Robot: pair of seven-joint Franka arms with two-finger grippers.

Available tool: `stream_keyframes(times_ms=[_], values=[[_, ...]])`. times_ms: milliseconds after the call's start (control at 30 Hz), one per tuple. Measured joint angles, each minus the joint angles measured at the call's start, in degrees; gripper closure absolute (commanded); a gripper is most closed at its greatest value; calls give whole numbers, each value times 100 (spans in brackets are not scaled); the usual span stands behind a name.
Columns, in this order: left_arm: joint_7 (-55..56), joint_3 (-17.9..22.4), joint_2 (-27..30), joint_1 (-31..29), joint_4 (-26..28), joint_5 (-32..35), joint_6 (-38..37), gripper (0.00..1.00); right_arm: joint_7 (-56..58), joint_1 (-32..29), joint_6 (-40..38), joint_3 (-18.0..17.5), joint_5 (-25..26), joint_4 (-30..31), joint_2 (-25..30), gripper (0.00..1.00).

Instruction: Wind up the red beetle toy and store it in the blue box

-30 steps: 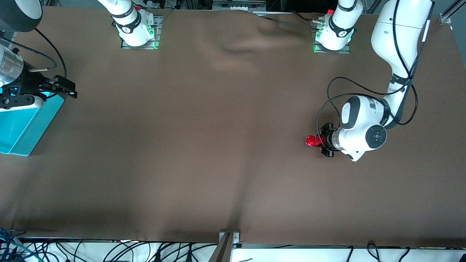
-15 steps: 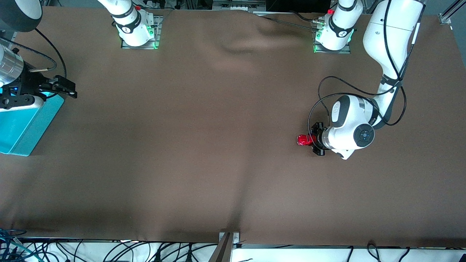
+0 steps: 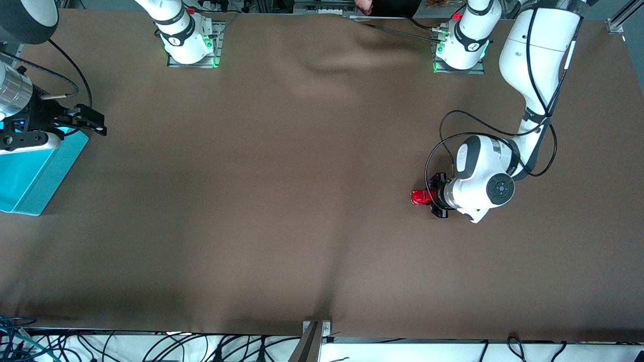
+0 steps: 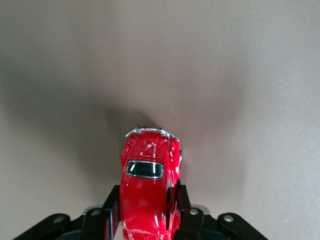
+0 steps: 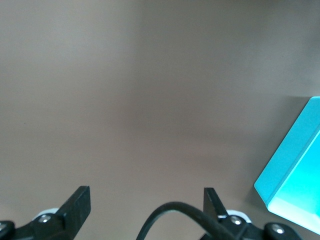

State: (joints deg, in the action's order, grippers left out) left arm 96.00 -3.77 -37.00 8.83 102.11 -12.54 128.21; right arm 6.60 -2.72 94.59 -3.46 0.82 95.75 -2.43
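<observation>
The red beetle toy [image 3: 418,197] is a tiny glossy red car, gripped between the fingers of my left gripper [image 3: 426,197] low over the brown cloth near the left arm's end of the table. In the left wrist view the toy [image 4: 147,170] sticks out past the black fingers [image 4: 114,212], which are shut on its sides; my left gripper [image 4: 146,212] is centred on it. The blue box [image 3: 30,171] lies at the right arm's end. My right gripper [image 3: 88,120] waits open and empty beside the box, with its fingers spread [image 5: 145,197] and the box's corner [image 5: 295,175] alongside.
A brown cloth [image 3: 302,201] covers the table, with wrinkles near the arm bases [image 3: 188,40] and a fold toward the front edge. A metal bracket [image 3: 314,334] and loose cables [image 3: 151,347] lie along the front edge. A cable [image 5: 200,215] crosses the right wrist view.
My left gripper has carried the red toy a short way toward the right arm's end of the table, then almost stopped. The right arm and the blue box have not moved.
</observation>
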Motion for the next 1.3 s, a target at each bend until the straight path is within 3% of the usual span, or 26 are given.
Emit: stream_keyframes(times_ms=[1300], values=[[-1082, 11, 15, -1020, 11, 395, -244, 100, 0, 1, 0, -5, 0, 0, -13, 0]])
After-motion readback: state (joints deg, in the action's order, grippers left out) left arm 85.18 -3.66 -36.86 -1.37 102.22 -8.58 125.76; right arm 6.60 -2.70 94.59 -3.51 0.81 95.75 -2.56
